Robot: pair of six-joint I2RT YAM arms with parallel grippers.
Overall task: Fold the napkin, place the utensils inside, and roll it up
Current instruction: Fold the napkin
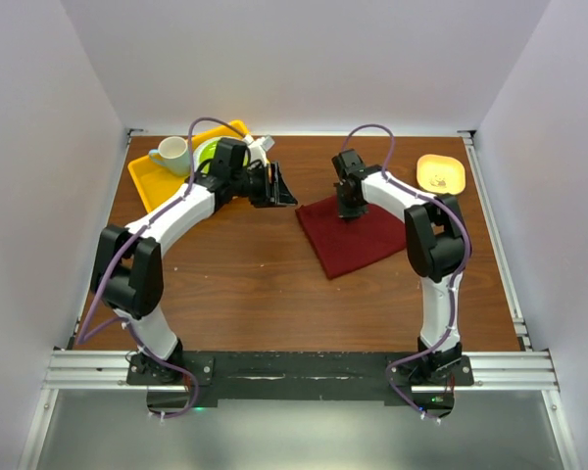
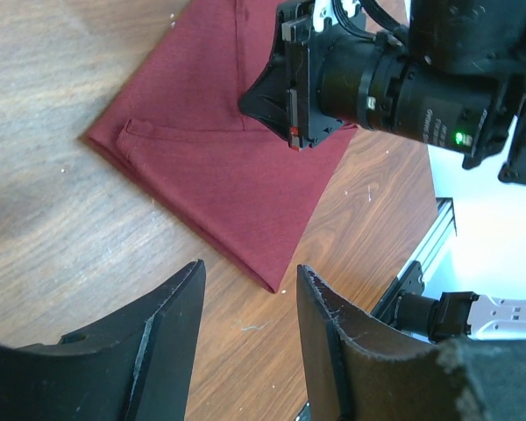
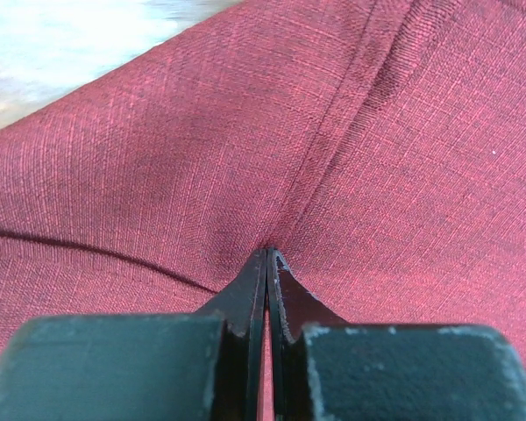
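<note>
1. Right gripper [image 3: 267, 260] is seen with its two black fingers brought together. Only a hairline slit is left between them, and a ridge of the dark red woven cloth napkin [image 3: 158, 158] is pinched at the tips.
2. A crease is drawn through the cloth from that pinch, running towards the upper right of the right wrist view.
3. The napkin is laid flat on the brown wooden table [image 1: 245, 284], right of centre and turned cornerwise. From above, the right gripper is seen planted on the napkin's far left part.
4. Doubled edges and a turned-over corner are shown along one side in the left wrist view, so the cloth is lying in layers.
5. The left gripper [image 1: 277, 186] is held over bare wood just left of the napkin. Its fingers are partly open, with nothing caught between them.
6. A yellow rectangular tray [image 1: 155, 184] is set at the far left corner, carrying a pale green mug [image 1: 171, 154] and a round green plate [image 1: 209, 151] that is partly hidden by the left arm.
7. A small yellow dish [image 1: 440, 173] is placed at the far right, well apart from the napkin.
</note>
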